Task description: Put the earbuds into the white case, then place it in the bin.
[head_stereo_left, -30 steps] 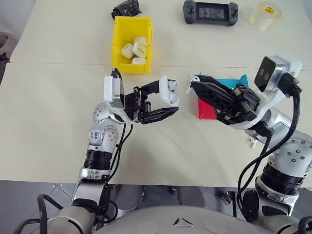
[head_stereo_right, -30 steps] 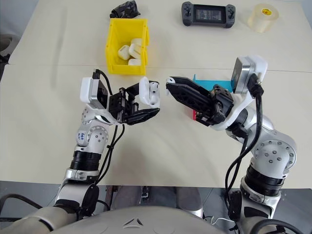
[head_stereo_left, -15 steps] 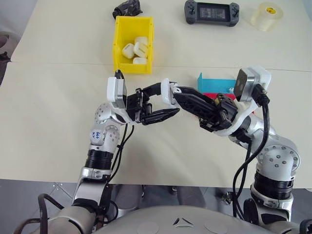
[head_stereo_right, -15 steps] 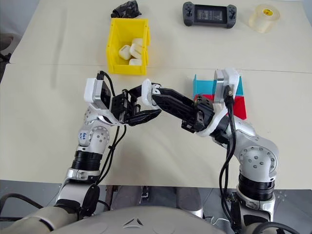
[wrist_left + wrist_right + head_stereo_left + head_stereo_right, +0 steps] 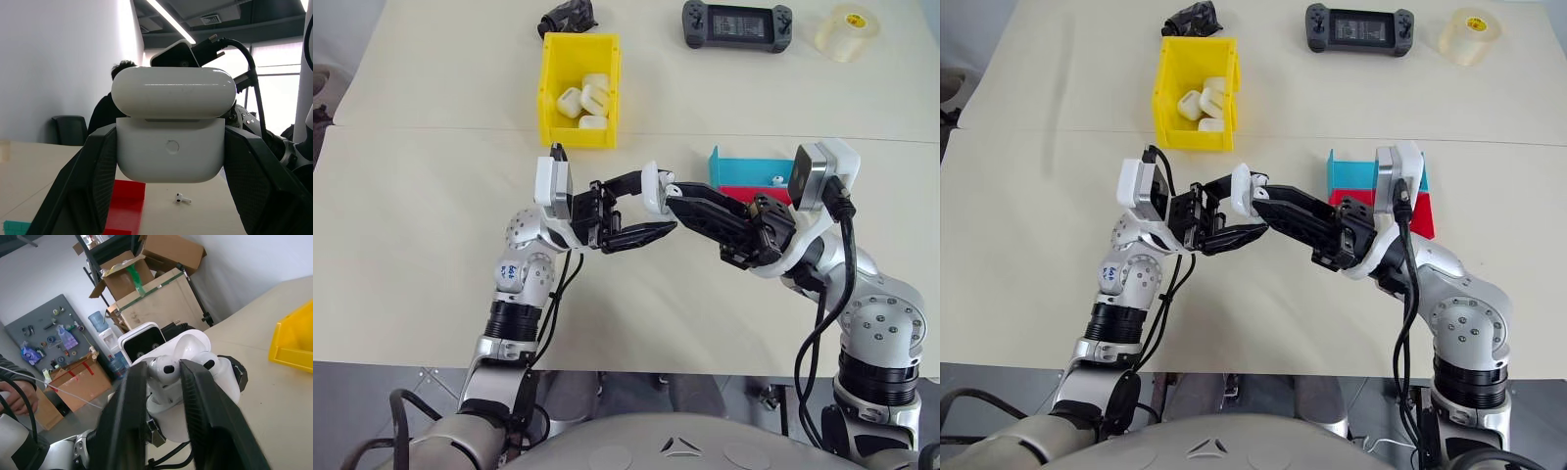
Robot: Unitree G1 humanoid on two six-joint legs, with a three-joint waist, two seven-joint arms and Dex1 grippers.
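Note:
My left gripper (image 5: 656, 204) is shut on the white case (image 5: 654, 186) and holds it above the table with the lid open (image 5: 171, 92). My right gripper (image 5: 672, 198) points at the case's open top from the right. One of the earbuds (image 5: 164, 371) sits between its fingers, right at the case's sockets. A second earbud (image 5: 208, 363) sits in the case beside it. Another earbud (image 5: 182, 199) lies on the table near the red tray. The yellow bin (image 5: 551, 88) stands behind the grippers.
Several white cases (image 5: 582, 98) lie in the bin. A teal tray (image 5: 744, 164) and a red tray (image 5: 740, 194) sit behind my right arm. A black game console (image 5: 736, 23), a tape roll (image 5: 845, 31) and a black object (image 5: 568, 15) line the far edge.
My right gripper has swung left from beside the trays and brought its fingertips, with the earbud, to the open case. The left gripper has kept the case in place.

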